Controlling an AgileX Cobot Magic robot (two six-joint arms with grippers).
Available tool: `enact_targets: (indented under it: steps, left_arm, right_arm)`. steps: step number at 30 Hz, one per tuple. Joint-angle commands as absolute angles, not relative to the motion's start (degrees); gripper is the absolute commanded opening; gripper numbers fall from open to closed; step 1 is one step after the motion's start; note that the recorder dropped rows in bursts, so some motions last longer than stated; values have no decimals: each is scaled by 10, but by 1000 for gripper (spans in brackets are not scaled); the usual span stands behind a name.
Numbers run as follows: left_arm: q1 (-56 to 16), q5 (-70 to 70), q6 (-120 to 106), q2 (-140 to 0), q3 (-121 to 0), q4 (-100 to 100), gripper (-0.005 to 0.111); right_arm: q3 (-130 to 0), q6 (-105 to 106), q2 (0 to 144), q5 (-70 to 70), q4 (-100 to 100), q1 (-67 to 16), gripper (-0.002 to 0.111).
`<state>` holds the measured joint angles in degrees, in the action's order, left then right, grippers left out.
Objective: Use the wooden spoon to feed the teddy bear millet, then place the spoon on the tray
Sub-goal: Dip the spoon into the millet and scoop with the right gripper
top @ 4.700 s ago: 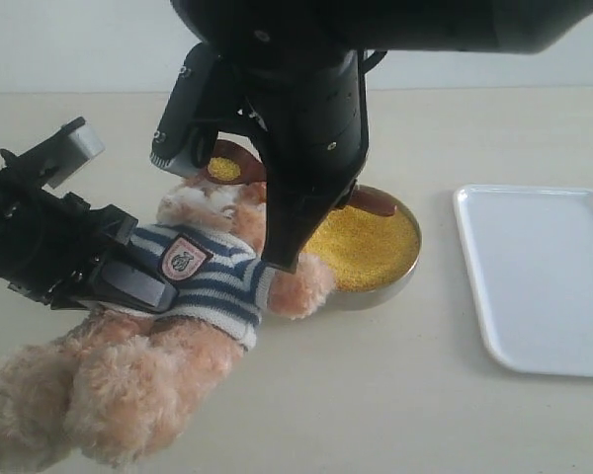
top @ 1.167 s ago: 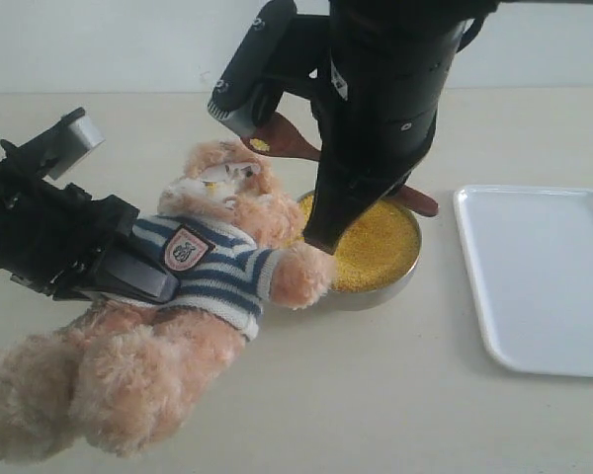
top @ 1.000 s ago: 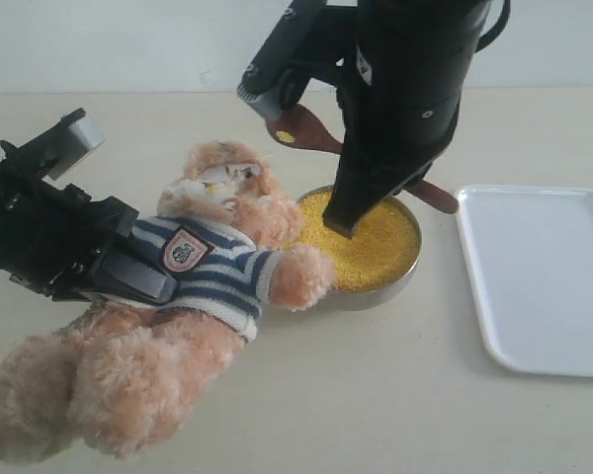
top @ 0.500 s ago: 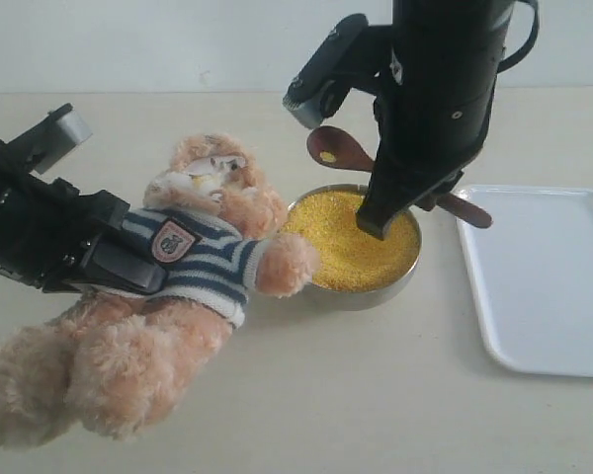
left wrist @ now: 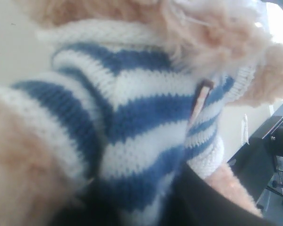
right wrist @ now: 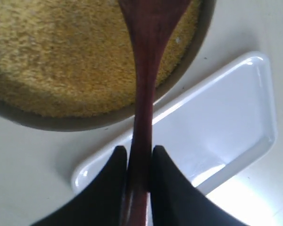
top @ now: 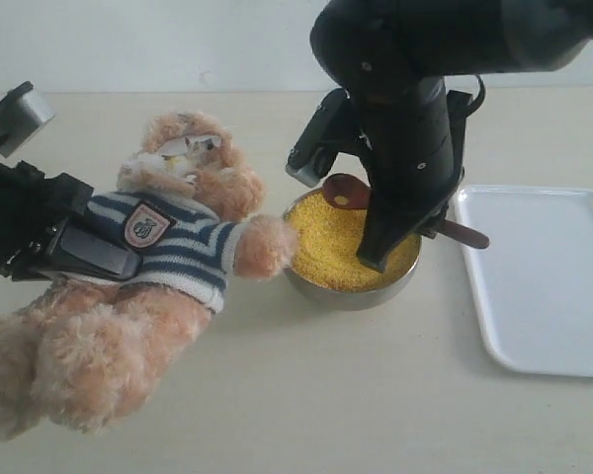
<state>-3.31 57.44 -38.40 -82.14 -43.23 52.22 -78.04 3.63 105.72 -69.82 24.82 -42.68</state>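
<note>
The right tool (right wrist: 139, 154) is clamped on the spoon (top: 348, 191) by its handle, holding it over the millet (top: 321, 247) with a few grains in the scoop. The tray (top: 544, 286) lies bare beside the bowl (top: 351, 294). The left tool (top: 114, 262) grips the bear (top: 178, 227) by its striped middle, one paw at the bowl's rim.

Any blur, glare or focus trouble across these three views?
Exterior view: even, soft light, faint shadow beside the metal bowl, all reasonably sharp. Left wrist view: the teddy bear fills the frame, its near fur blurred, one corner washed out. Right wrist view: the pincer and wooden spoon are soft, the tray shows glare.
</note>
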Motion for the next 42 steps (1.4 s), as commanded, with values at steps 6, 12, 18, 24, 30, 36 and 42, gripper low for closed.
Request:
enact_targets:
  steps: [6,12,18,24,30,36,42]
  left_arm:
    - [-30,581,-381,-817,-437,525,4]
    - [-30,581,-381,-817,-437,525,4]
    - [-30,581,-381,-817,-437,525,4]
    - [-30,581,-381,-817,-437,525,4]
    - [-30,581,-381,-817,-437,525,4]
    - [-30,577,-381,-817,-437,525,4]
    - [-30,572,-381,-817,-437,525,4]
  right_arm:
    - [-748,3,1063,-700,335,-422,0]
    - [-719,0,1065,-700,342,-422,0]
    - [-713,-5,1065,-700,343,-425,0]
    - [-713,-6,1067,-700,344,-445,0]
    - [-713,-31,1080,-700,380,-446,0]
    - [-713,-31,1080,-700,404,-454,0]
    - [-713,-59,1080,-700,457,-505,0]
